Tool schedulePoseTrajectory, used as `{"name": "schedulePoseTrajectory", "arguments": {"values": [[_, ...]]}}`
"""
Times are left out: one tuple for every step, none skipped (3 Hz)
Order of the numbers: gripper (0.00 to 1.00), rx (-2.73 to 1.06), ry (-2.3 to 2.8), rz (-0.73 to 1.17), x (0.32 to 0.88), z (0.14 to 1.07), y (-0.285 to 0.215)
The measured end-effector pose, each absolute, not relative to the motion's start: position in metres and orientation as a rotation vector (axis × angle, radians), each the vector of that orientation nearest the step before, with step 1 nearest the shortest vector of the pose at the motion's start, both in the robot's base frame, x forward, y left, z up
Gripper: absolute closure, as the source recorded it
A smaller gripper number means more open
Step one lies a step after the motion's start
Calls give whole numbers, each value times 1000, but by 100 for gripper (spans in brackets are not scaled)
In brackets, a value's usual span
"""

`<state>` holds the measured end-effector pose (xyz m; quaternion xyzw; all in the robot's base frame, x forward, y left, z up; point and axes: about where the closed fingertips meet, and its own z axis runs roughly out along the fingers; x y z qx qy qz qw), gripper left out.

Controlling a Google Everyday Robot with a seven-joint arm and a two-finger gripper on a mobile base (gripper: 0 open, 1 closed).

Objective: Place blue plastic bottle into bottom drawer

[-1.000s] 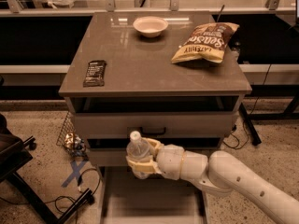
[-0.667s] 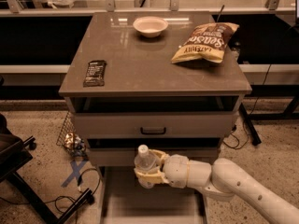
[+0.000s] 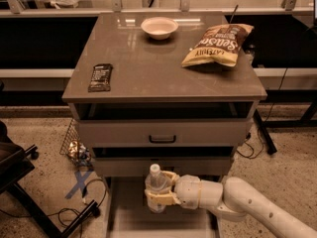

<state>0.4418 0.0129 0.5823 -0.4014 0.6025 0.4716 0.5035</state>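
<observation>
Clear plastic with a faint bluish tint, a white screw cap and a pale label round its middle: the small blue plastic bottle (image 3: 156, 185) is standing upright, cap up, below the middle of the counter's front edge. The cream-coloured gripper (image 3: 159, 196), on a white arm (image 3: 237, 200) that is reaching in from the lower right, is pinching the bottle round its middle. One finger (image 3: 163, 200) is crossing in front of the label and the other is curving round behind the shoulder, so the bottle is sitting between the jaws with its neck and cap sticking out above them.

It is hanging over the bottom drawer (image 3: 126, 214), a wide shallow pale grey tray that is standing pulled out past the counter's front edge. I cannot tell whether the bottle's base is touching the drawer floor.

Above it, the grey middle drawer with the black handle (image 3: 162, 139) is sitting closed. On the grey-brown counter top (image 3: 148, 68), a small white bowl (image 3: 159, 27) is resting near the back edge, a yellow crisp bag (image 3: 218, 43) is lying toward the back right corner, and a dark snack bar (image 3: 100, 77) is lying near the left edge.
</observation>
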Motion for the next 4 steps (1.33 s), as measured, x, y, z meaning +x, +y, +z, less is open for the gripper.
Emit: {"name": "schedulePoseTrajectory", "arguments": {"values": [[100,-942,1456,1166,452,559,17],[100,-971,1424,1208,464,501,23],[100,-1101,1334,1255,483,425,26],[100,-1171,1314,1239,502,390,23]]}}
